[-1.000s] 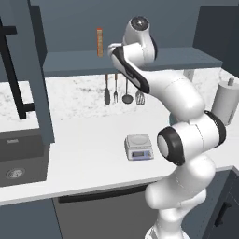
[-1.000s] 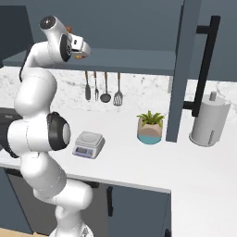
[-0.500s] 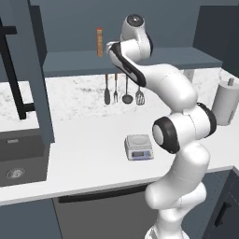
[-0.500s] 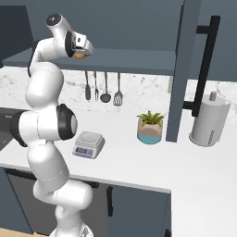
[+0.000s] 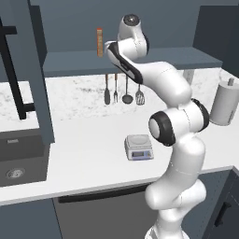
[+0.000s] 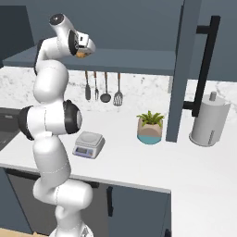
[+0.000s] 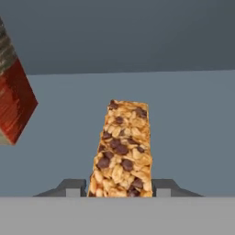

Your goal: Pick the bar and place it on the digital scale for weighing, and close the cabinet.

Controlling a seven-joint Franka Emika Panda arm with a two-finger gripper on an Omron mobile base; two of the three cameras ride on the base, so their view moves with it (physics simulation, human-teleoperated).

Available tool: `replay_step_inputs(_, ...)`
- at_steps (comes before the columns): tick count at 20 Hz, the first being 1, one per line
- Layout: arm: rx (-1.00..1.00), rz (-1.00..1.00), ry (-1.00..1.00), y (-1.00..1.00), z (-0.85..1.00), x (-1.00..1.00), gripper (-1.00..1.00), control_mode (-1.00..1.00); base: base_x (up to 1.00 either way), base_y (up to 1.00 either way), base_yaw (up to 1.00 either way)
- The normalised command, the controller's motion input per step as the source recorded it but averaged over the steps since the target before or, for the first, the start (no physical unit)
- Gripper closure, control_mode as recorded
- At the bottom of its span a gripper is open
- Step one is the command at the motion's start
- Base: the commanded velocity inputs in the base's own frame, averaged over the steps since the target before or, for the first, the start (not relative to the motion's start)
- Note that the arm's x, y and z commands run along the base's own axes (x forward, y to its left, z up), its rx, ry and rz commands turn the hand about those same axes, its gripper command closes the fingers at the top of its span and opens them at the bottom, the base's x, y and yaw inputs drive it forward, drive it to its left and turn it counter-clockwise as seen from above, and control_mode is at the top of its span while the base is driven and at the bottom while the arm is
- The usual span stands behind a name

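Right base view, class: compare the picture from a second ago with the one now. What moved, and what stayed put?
The arm straightened up and carried its pincer further right along the cabinet shelf, the bar between its fingers. The scale, plant, hanging utensils, paper towel roll and open door stayed as they were.

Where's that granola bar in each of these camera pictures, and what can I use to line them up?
Left base view: hidden behind the arm's wrist, over the shelf, right of the orange box.
Right base view: the bar is a golden-brown speck at the arm's tip, upper left.
Hand view: bottom centre, between the fingertips, running away from the camera.
Shared landmark: the blue-grey shelf.
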Motion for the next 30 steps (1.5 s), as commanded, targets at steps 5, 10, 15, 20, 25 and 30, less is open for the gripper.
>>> replay_step_inputs(5, -0.01, 0.0, 0.0, 0.0, -0.15, -0.44, 1.0, -1.0, 0.0, 0.0, 0.0)
replay_step_inputs(10, 0.0, 0.0, 0.03, -0.04, -0.02, -0.99, 1.0, -1.0, 0.0, 0.0, 0.0)
replay_step_inputs(15, 0.0, 0.07, 0.01, -0.15, 0.0, -1.0, 1.0, -1.0, 0.0, 0.0, 0.0)
replay_step_inputs(20, 0.0, 0.14, -0.01, -0.13, 0.0, -1.0, 1.0, -1.0, 0.0, 0.0, 0.0)
replay_step_inputs(25, 0.0, 0.19, 0.0, -0.16, 0.03, -1.0, 1.0, -1.0, 0.0, 0.0, 0.0)
replay_step_inputs(30, 0.0, 0.25, 0.05, -0.33, 0.01, -1.0, 1.0, -1.0, 0.0, 0.0, 0.0)
